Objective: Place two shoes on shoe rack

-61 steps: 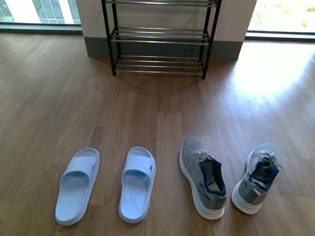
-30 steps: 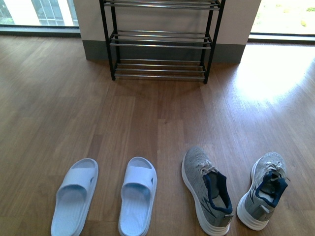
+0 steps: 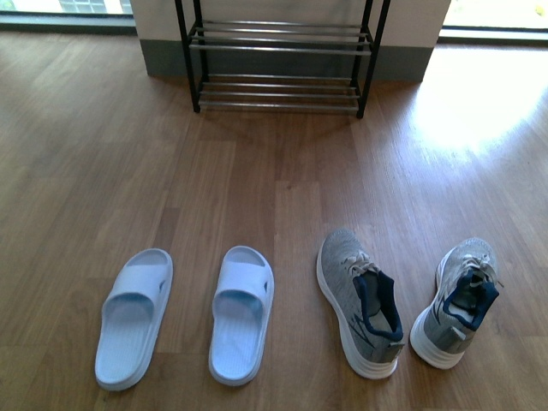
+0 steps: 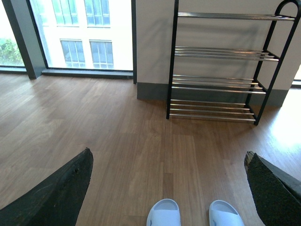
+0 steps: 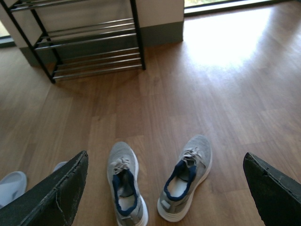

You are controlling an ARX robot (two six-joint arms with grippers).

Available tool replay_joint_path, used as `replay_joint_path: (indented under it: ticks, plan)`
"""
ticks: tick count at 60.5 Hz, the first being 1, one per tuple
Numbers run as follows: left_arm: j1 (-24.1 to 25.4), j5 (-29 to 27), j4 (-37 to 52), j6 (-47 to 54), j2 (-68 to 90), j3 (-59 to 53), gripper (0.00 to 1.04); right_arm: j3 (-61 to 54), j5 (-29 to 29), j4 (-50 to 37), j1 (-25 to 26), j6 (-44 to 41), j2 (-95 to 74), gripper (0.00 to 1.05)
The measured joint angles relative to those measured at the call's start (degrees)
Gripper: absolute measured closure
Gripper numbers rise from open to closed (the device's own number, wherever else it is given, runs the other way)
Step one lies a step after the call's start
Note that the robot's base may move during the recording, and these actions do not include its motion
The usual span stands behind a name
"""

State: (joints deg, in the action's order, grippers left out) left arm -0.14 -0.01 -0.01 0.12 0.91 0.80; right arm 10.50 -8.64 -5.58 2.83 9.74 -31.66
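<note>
Front view alone shifts; grey sneakers (image 3: 360, 306) and pale-blue slides (image 3: 240, 315) stay on the floor (image 3: 282, 197), well apart from the shoe rack (image 3: 278, 49); left tool (image 4: 168, 153) and right tool (image 5: 165, 154) gape empty, so no pickup begun.

Brown wooden plank floor (image 3: 257, 197) looks smooth, softly glossy; black-framed shoe rack (image 3: 278, 49) carries shiny silver metal bars; pale-blue slides (image 3: 134, 315) smooth, matt rubber; grey sneakers (image 3: 355, 300) knit cloth; my left claw (image 4: 168, 154) has rough, matt black fingers (image 4: 61, 188).

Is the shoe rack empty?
Empty: the shoe rack shows only bare silver bars; slides and sneakers sit on the floor.
</note>
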Motion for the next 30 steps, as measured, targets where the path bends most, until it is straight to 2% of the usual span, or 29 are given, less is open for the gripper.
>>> replay_joint_path:
  ticks: [4,10,17,30]
  plan:
    - [0.00,0.00,0.00,0.00,0.00,0.00,0.09,4.35,2.62,-9.53,2.36,0.02,-17.64,0.09]
    - [0.00,0.00,0.00,0.00,0.00,0.00,0.09,8.96,4.31,-16.57,4.68,0.22,-35.89,0.09]
    - [0.00,0.00,0.00,0.00,0.00,0.00,0.09,14.93,4.09,-20.57,6.05,0.13,-54.31,0.09]
    - [0.00,0.00,0.00,0.00,0.00,0.00,0.09,25.62,2.56,-22.16,7.08,-0.42,-81.96,0.09]
